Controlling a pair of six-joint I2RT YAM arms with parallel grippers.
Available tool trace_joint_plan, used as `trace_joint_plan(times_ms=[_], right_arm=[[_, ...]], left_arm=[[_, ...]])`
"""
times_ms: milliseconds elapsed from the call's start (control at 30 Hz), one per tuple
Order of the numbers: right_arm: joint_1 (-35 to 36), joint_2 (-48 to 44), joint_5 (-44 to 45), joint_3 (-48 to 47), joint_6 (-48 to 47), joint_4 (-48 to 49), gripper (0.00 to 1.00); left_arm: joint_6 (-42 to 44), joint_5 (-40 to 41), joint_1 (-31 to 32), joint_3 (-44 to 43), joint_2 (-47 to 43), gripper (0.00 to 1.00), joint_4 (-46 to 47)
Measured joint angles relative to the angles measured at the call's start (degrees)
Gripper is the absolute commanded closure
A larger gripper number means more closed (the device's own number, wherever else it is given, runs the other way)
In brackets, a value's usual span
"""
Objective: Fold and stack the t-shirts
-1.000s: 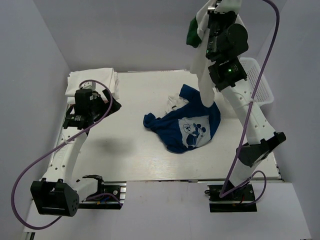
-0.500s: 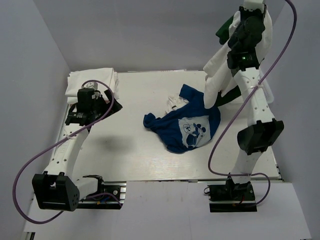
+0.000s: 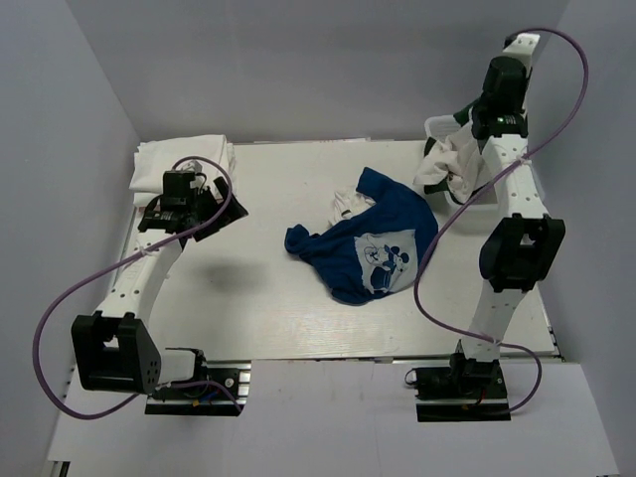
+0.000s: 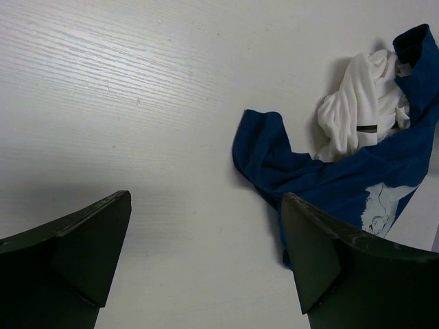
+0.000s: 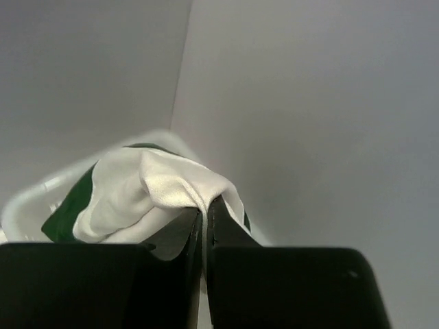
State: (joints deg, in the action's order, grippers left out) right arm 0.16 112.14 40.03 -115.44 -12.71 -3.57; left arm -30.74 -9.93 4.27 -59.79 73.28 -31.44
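A royal blue t-shirt with a Mickey print [image 3: 376, 246] [image 4: 310, 179] lies crumpled at mid-table. A small white garment [image 3: 347, 206] [image 4: 361, 108] is bunched at its far edge. A folded stack of white t-shirts [image 3: 185, 157] sits at the back left. My right gripper [image 3: 465, 127] [image 5: 205, 212] is shut on a fold of a white t-shirt with dark green showing [image 3: 444, 161] [image 5: 147, 186]. It holds that shirt up at the back right, over the basket. My left gripper [image 3: 211, 211] [image 4: 206, 199] hovers open over bare table, left of the blue shirt, with nothing in it.
A white plastic basket [image 5: 27, 200] stands at the back right, mostly hidden by the right arm and the hanging shirt. White walls close the table at the left, back and right. Both arm bases are at the near edge.
My right arm has swung from high over mid-table to the back right corner and come down, carrying the white-and-green shirt off the blue one. The left arm shifted slightly.
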Motion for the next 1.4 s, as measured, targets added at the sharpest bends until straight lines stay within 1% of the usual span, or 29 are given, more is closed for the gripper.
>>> trace_joint_plan(times_ms=[33,67,100,133,200,300,367,433,533,633,767,833,933,1100,1267,1300,1333,1400], right_arm=[[-0.57,0.96,-0.20,-0.50,2.82,-3.06,0.95],[-1.27,2.58,-0.48,-1.81,6.25,-7.21,0.83],[-2.16,4.72,-1.09,-3.67,10.21,-12.09,0.26],[-2.97,6.56,-1.84,-5.14,13.38,-15.34,0.10],[-4.74,9.44,-4.35,-6.75,17.53,-21.55,0.10],[-6.67,10.62,-9.60,-6.36,21.40,-29.57,0.10],[-6.88,8.72,-14.23,-3.91,21.75,-30.91,0.10],[-5.64,5.27,-18.16,-0.68,21.70,-31.26,0.10],[-1.22,-1.36,-22.62,4.57,21.64,-30.93,0.10],[6.45,-6.82,-25.92,8.31,21.38,-29.55,0.10],[16.70,-8.55,-29.57,12.11,21.38,-26.82,0.10],[20.24,-7.21,-30.53,14.27,21.53,-26.40,0.10],[22.75,-1.31,-29.97,14.56,22.29,-26.93,0.10],[23.45,8.46,-29.16,14.73,23.74,-28.17,0.10],[24.50,13.03,-26.53,14.75,24.30,-29.07,0.10],[24.83,13.55,-25.44,14.75,24.35,-29.07,0.14],[25.16,13.94,-24.33,14.75,24.35,-29.03,0.34],[25.68,14.67,-21.29,14.75,24.44,-28.85,0.66]], left_arm=[[-0.04,-0.22,0.00,-0.28,0.59,0.00,-0.07],[-0.07,-0.33,0.00,-0.39,0.98,0.00,-0.04],[0.02,-0.46,0.00,-0.50,1.25,0.00,-0.22],[0.07,-0.57,0.00,-0.52,1.36,0.00,-0.48],[0.48,-0.70,0.00,-0.61,1.36,0.00,-1.11],[1.31,-0.70,0.00,-0.63,1.33,0.00,-1.64],[1.84,-0.74,0.00,-0.63,1.29,0.00,-1.66],[2.23,-0.94,0.00,-0.63,1.25,0.00,-1.64],[2.47,-1.95,0.00,-0.61,1.20,0.00,-1.33],[2.60,-3.15,0.00,-0.55,0.98,0.00,-0.81],[2.73,-4.15,0.00,-0.22,0.13,0.00,-0.55],[2.78,-4.42,0.00,0.35,-0.76,0.00,-0.72],[2.84,-4.55,0.00,1.03,-2.08,0.00,-0.94],[2.86,-4.50,0.00,1.33,-3.78,0.00,-1.88],[2.82,-4.48,0.00,2.56,-5.16,0.00,-2.16],[2.82,-4.48,0.00,2.75,-5.29,0.00,-2.19],[2.82,-4.48,0.00,2.80,-5.31,0.00,-2.38],[2.80,-4.48,0.00,2.82,-5.31,0.00,-2.49]])
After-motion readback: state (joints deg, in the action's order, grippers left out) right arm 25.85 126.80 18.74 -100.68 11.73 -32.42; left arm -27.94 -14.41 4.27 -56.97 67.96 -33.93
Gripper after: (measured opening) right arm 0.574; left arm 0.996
